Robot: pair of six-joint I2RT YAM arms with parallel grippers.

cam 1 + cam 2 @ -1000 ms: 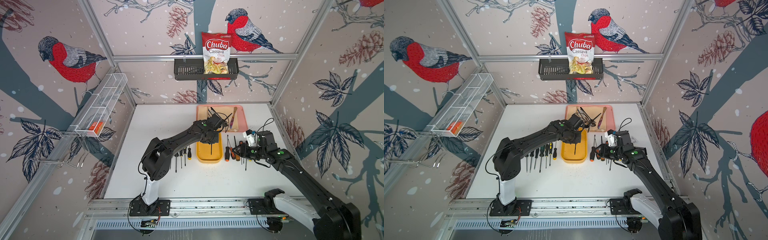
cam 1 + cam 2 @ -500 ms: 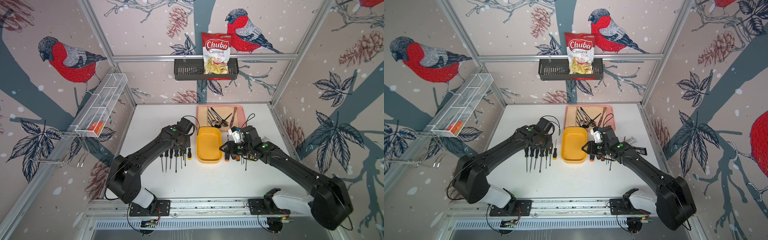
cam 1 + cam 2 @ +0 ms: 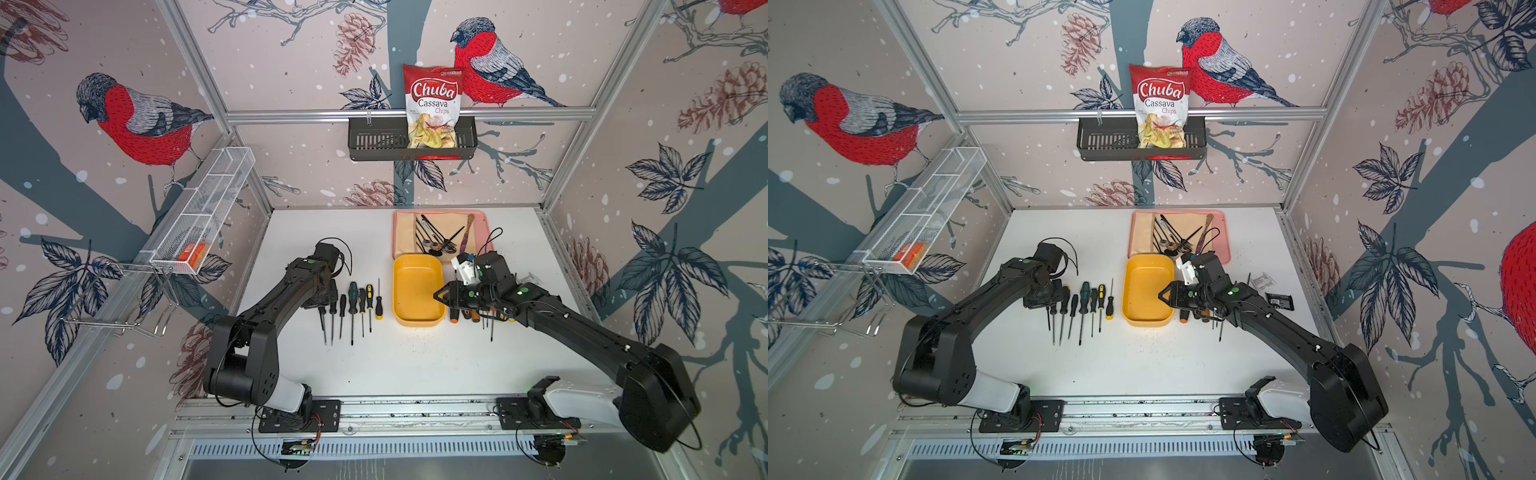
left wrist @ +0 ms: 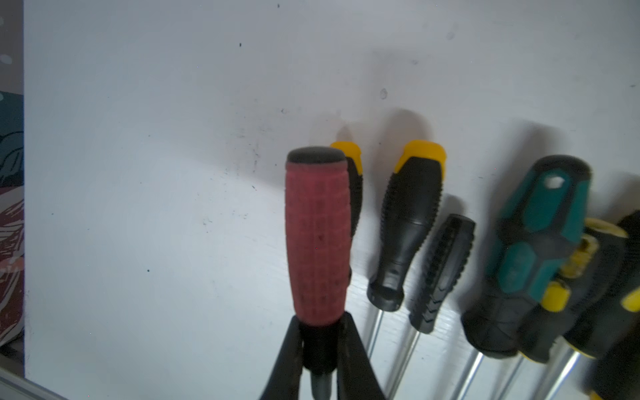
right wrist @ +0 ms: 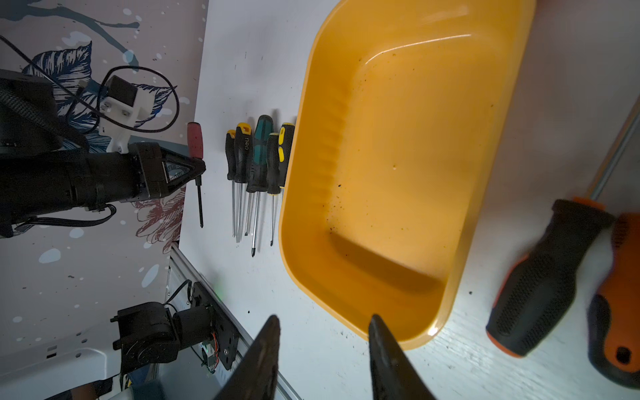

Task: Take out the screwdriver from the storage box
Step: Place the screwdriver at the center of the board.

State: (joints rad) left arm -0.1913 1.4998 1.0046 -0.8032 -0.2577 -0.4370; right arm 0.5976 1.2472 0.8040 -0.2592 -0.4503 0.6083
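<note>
- The screwdriver (image 4: 317, 242), with a red ribbed handle and a black end cap, is out of the storage box (image 3: 417, 291). The left claw (image 4: 320, 323) holds it well to the left of the box.
- The left claw is clenched on the black collar just below the red handle, and the shaft points toward the near edge of the bench (image 3: 415, 365).
- Whether the tip touches the bench cannot be told.
- The storage box, a yellow tub, stands mid-bench and holds only a few dark specks.
- The right claw (image 5: 323, 320) is released, its jaws apart with nothing between them. It is at the box's near right corner, and one finger overlaps the rim in the right wrist view.
- A row of screwdrivers (image 3: 353, 303) lies on the bench between the held one and the box, handles far and tips near.
- Orange-and-black screwdrivers (image 5: 540, 277) lie just right of the box, partly under the right arm.
- A pink tray (image 3: 399, 232) with cutlery sits just beyond the box's far end.
- A bag of chips (image 3: 432, 108) stands in a black basket (image 3: 374, 143) on the far wall.
</note>
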